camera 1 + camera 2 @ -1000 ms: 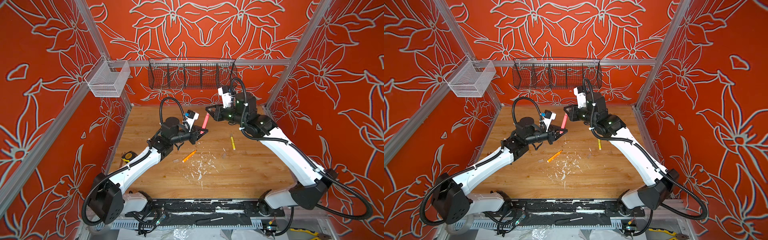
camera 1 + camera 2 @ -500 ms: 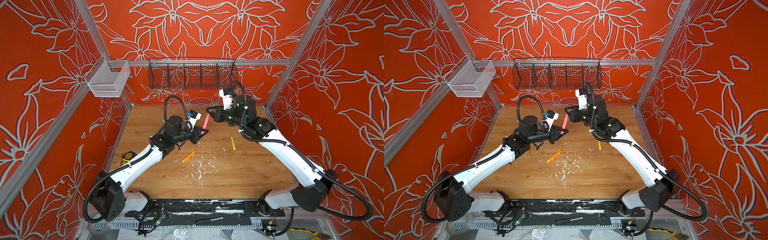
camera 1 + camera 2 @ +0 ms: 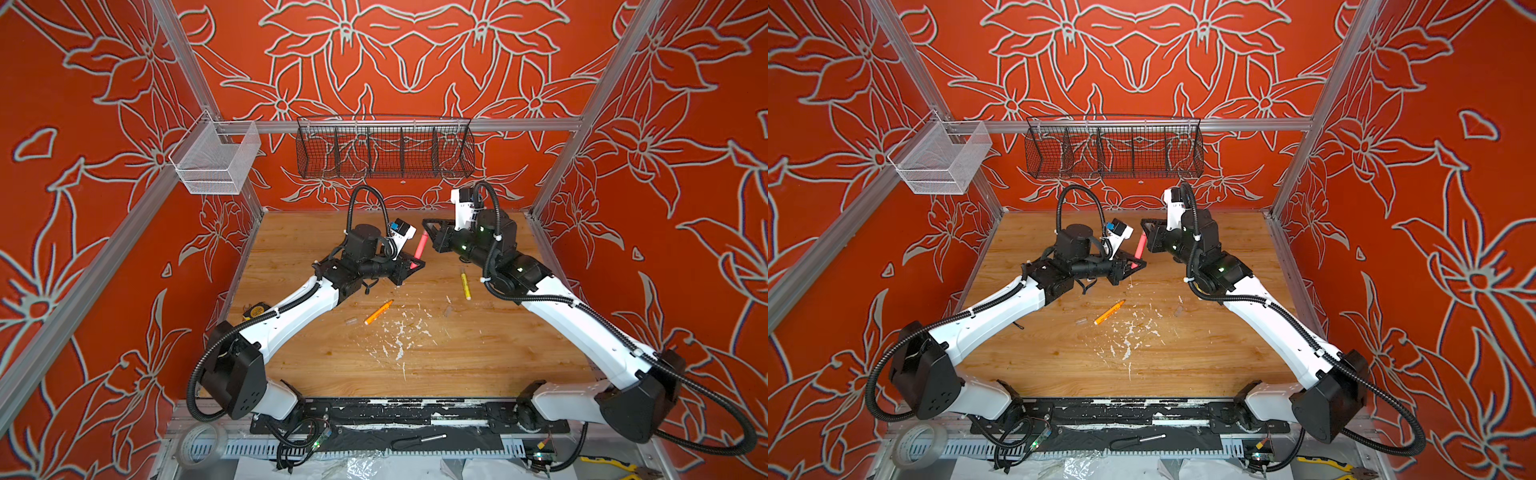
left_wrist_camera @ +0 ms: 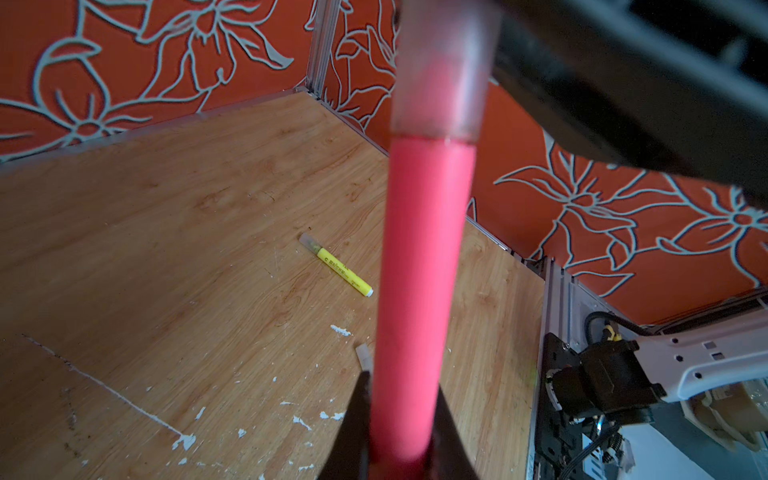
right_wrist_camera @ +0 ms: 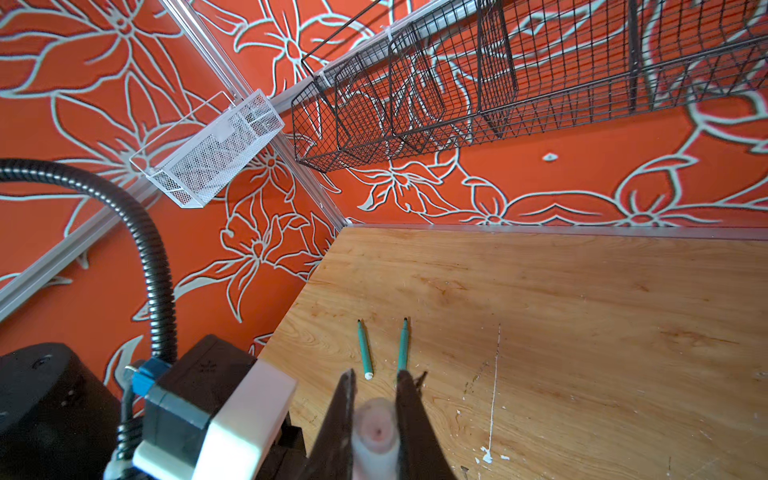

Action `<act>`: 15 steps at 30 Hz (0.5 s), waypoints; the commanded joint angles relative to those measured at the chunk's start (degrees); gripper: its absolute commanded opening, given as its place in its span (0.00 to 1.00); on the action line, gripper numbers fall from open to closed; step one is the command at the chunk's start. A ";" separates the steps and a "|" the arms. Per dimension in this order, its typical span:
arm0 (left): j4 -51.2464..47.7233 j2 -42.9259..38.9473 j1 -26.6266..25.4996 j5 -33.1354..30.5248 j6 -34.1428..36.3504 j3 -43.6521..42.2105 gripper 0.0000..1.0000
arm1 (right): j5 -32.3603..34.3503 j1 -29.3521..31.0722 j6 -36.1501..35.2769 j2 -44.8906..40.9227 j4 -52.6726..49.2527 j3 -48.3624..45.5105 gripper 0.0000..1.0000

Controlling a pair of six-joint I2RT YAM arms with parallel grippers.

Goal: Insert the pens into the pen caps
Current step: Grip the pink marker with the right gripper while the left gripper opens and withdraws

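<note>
Orange flowered walls, a wooden tabletop: we hold the pink pen in the air between both grippers, its clear cap over the upper end.
Our left gripper is clamped on the pen's lower end, and our right gripper is pinched on the cap. Both pieces look light, stiff and smooth, so we judge they could slip or skew. They are best gripped across the barrel and pushed straight along it. An orange pen lies uncapped on the wood.
</note>
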 commanded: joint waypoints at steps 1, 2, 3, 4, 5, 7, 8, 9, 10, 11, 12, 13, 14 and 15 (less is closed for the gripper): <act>19.22 -0.55 4.46 -12.19 -5.82 7.98 0.00 | -10.93 5.75 -0.13 -0.04 -21.24 -7.17 0.00; 19.45 -0.35 4.63 -12.31 -6.03 8.19 0.00 | -10.96 5.84 0.12 -0.33 -20.88 -8.07 0.00; 19.49 -0.16 4.82 -12.41 -6.22 8.62 0.00 | -11.14 5.97 0.58 -0.33 -20.61 -8.89 0.00; 19.56 0.09 4.96 -12.58 -6.36 9.05 0.00 | -11.23 6.25 0.93 -0.20 -20.33 -9.74 0.00; 19.78 0.22 5.08 -12.60 -6.35 9.31 0.00 | -11.17 6.56 0.93 -0.12 -20.28 -10.31 0.00; 19.60 0.41 5.33 -13.25 -6.33 10.19 0.00 | -10.82 7.35 0.89 -0.04 -20.40 -11.39 0.00; 19.52 0.56 5.61 -13.17 -6.24 10.77 0.00 | -10.71 7.52 1.03 -0.16 -20.30 -12.02 0.00; 19.21 0.82 5.71 -13.29 -6.13 11.46 0.00 | -10.64 7.72 1.11 -0.25 -20.18 -12.68 0.00; 19.14 1.00 5.86 -13.23 -6.12 11.99 0.00 | -10.49 7.81 1.15 -0.26 -20.31 -13.00 0.00; 19.16 1.16 6.02 -13.05 -6.18 12.48 0.00 | -10.45 7.92 1.07 -0.44 -20.32 -13.28 0.00; 19.01 1.19 6.06 -13.12 -6.19 12.93 0.00 | -9.94 7.90 1.19 -0.70 -20.39 -13.53 0.00; 19.03 1.18 6.15 -13.05 -6.24 13.12 0.00 | -9.67 7.95 1.40 -0.98 -20.09 -13.85 0.00; 19.13 1.19 6.15 -12.80 -6.44 13.06 0.00 | -9.27 7.95 1.50 -1.23 -19.91 -13.77 0.00; 19.35 1.11 6.15 -12.40 -6.97 12.76 0.00 | -8.48 7.90 1.53 -1.53 -20.26 -13.01 0.00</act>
